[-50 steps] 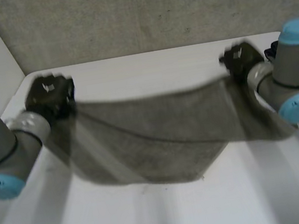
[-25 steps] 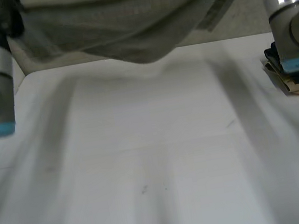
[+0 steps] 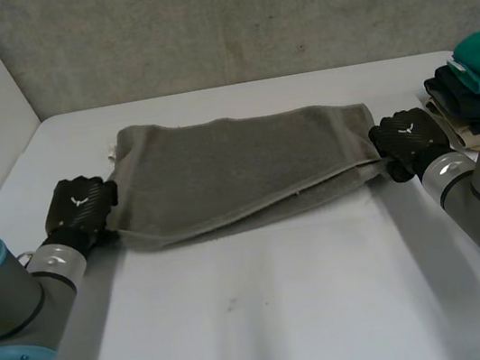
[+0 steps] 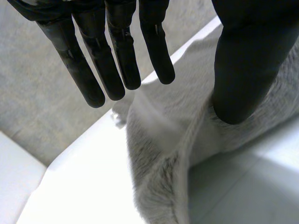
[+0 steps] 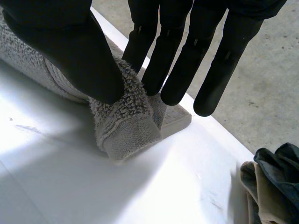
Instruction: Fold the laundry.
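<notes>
Towel (image 3: 238,167): grey, folded lengthwise, flat on the white counter (image 3: 272,321); stretched across the middle of the frame, a little above centre, with the upper layer's edge slanting along the near side.
Left hand (image 3: 80,205): centre-left, at the towel's left end; fingers (image 4: 117,60) straight and spread well off the thumb, gripping nothing; thumb tip resting on the upper layer, with a ridge of cloth rising between thumb and fingers.
Right hand (image 3: 405,140): centre-right, at the towel's right end; thumb and straight fingers (image 5: 163,60) pinching the bunched corner.
Wrist views: finger spread and stacked layers at each end, hidden under the hands' backs from above.
Surroundings: pile of clothes (image 3: 470,75), dark with a green piece on top, at the right edge just beyond the right hand, apart from the towel; grey wall (image 3: 224,18) behind.
</notes>
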